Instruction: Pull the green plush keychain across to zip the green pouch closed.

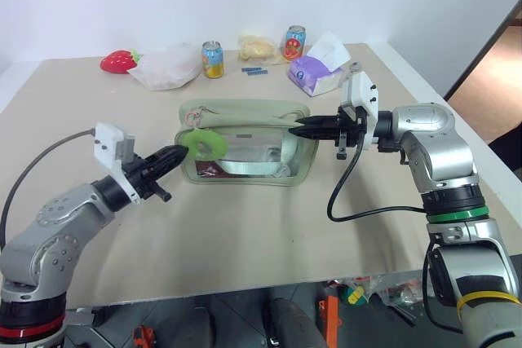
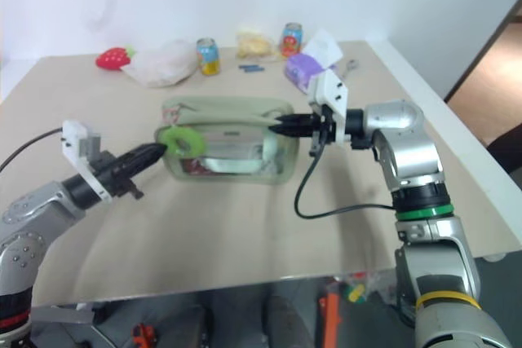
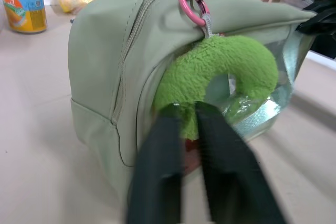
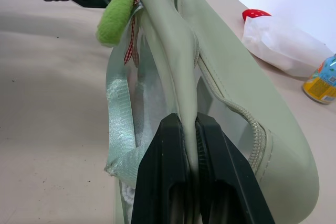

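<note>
Green plush keychain [image 3: 220, 74], the lime fuzzy ring hanging from a pink clip, sits at the left end of the boxy pale olive fabric pouch [image 1: 245, 116] with clear plastic side panels, in the middle of the tan table [image 1: 245, 234]. Your right gripper [image 1: 298, 128] has its two black fingers pinched tight on the fabric edge at the pouch's opposite end; I judge that this anchors the pouch so it will not slide along when the zipper is pulled. Your left gripper [image 3: 185, 109] has its tips at the ring's lower curve, jaws only a narrow slit apart; whether they actually pinch the plush, you cannot tell yet. Check that hold before you pull across.
</note>
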`<control>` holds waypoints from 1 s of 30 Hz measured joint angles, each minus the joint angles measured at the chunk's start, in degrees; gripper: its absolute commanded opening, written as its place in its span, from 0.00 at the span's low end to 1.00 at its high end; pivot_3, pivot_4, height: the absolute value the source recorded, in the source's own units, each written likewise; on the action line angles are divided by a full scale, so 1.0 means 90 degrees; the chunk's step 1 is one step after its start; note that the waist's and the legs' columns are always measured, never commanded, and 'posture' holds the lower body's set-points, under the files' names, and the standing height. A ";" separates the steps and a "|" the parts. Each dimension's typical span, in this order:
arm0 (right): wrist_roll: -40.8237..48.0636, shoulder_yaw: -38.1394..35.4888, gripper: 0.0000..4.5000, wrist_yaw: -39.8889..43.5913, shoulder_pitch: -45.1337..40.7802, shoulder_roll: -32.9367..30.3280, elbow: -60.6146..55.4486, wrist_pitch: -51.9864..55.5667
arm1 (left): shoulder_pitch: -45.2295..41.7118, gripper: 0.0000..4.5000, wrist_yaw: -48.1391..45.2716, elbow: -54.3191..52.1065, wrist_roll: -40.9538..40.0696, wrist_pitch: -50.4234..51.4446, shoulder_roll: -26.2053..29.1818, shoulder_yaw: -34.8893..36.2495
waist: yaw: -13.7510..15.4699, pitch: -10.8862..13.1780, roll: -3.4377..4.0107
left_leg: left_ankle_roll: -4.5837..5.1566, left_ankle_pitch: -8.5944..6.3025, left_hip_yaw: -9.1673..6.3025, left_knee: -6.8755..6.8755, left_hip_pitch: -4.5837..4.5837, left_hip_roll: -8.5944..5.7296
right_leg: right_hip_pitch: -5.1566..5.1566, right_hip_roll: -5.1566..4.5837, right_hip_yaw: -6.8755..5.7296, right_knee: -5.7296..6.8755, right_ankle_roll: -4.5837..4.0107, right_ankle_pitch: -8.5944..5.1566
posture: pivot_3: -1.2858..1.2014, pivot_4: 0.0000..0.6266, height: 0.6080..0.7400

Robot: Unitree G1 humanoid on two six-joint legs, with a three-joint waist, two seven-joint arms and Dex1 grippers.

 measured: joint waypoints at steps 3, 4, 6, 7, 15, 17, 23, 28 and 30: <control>0.0000 0.0000 0.00 -0.0002 0.0000 -0.0001 -0.0001 0.0003 | 0.0107 0.54 0.0073 -0.0079 0.0018 -0.0014 -0.0019 -0.0004 | 0.0008 0.0001 -0.0002 | 0.0000 0.0000 -0.0001 0.0001 0.0001 0.0000 | 0.0001 0.0000 -0.0001 0.0000 0.0001 0.0001 | 0.52 0.24 1.00; 0.0000 0.0000 0.00 -0.0001 0.0000 -0.0001 -0.0002 0.0006 | 0.0105 0.54 0.0147 -0.0111 0.0066 -0.0046 -0.0067 -0.0006 | 0.0008 0.0001 -0.0002 | 0.0000 0.0000 0.0000 0.0001 0.0002 -0.0001 | 0.0001 0.0000 0.0001 0.0000 0.0001 0.0001 | 0.52 0.24 1.00; 0.0000 0.0000 0.00 -0.0001 0.0001 -0.0001 -0.0004 0.0010 | 0.0104 0.54 0.0267 -0.0133 0.0172 -0.0094 -0.0160 -0.0032 | 0.0006 0.0000 -0.0002 | 0.0000 0.0000 0.0004 0.0001 0.0003 -0.0001 | 0.0001 0.0000 0.0004 0.0000 0.0002 0.0002 | 0.52 0.24 1.00; 0.0000 0.0000 0.00 -0.0001 0.0001 -0.0001 -0.0005 0.0012 | 0.0104 0.54 0.0340 -0.0132 0.0258 -0.0123 -0.0206 -0.0065 | 0.0006 0.0001 -0.0002 | 0.0000 0.0000 0.0004 0.0001 0.0003 -0.0001 | 0.0001 0.0000 0.0005 0.0000 0.0004 0.0003 | 0.52 0.24 1.00; 0.0000 0.0000 0.00 -0.0003 0.0001 -0.0007 -0.0012 0.0019 | 0.0026 0.54 0.0620 -0.0131 0.0430 -0.0224 -0.0668 -0.0263 | 0.0007 0.0000 -0.0004 | 0.0000 0.0000 0.0006 0.0001 0.0003 -0.0002 | 0.0001 0.0000 0.0008 0.0000 0.0006 0.0004 | 0.52 0.24 1.00; 0.0001 0.0000 0.00 -0.0002 0.0001 -0.0007 -0.0015 0.0027 | -0.0034 0.54 0.0622 -0.0131 0.0446 -0.0224 -0.0729 -0.0335 | 0.0007 0.0000 -0.0005 | 0.0000 0.0000 0.0006 0.0001 0.0003 -0.0002 | 0.0001 0.0000 0.0009 0.0000 0.0008 0.0005 | 0.52 0.24 1.00; 0.0001 0.0000 0.00 -0.0002 0.0001 -0.0007 -0.0023 0.0053 | -0.0155 0.42 0.0689 -0.0040 0.0496 -0.0295 -0.0901 -0.0333 | 0.0006 0.0000 -0.0005 | 0.0000 0.0000 0.0007 0.0001 0.0002 -0.0002 | 0.0001 0.0001 0.0010 0.0000 0.0008 0.0005 | 0.52 0.24 1.00; 0.0001 0.0000 0.00 -0.0001 0.0001 -0.0009 -0.0024 0.0054 | -0.0205 0.06 0.0654 -0.0006 0.0499 -0.0390 -0.0912 -0.0320 | 0.0006 0.0001 -0.0006 | 0.0000 0.0000 0.0008 0.0001 0.0003 -0.0002 | 0.0001 0.0001 0.0012 0.0000 0.0008 0.0005 | 0.52 0.24 1.00; 0.0001 0.0000 0.00 0.0003 0.0001 -0.0011 -0.0024 0.0054 | -0.0186 0.01 0.0587 -0.0003 0.0489 -0.0440 -0.0911 -0.0298 | 0.0006 0.0001 -0.0006 | 0.0000 0.0000 0.0008 0.0001 0.0003 -0.0002 | 0.0000 0.0001 0.0012 0.0000 0.0008 0.0005 | 0.52 0.24 1.00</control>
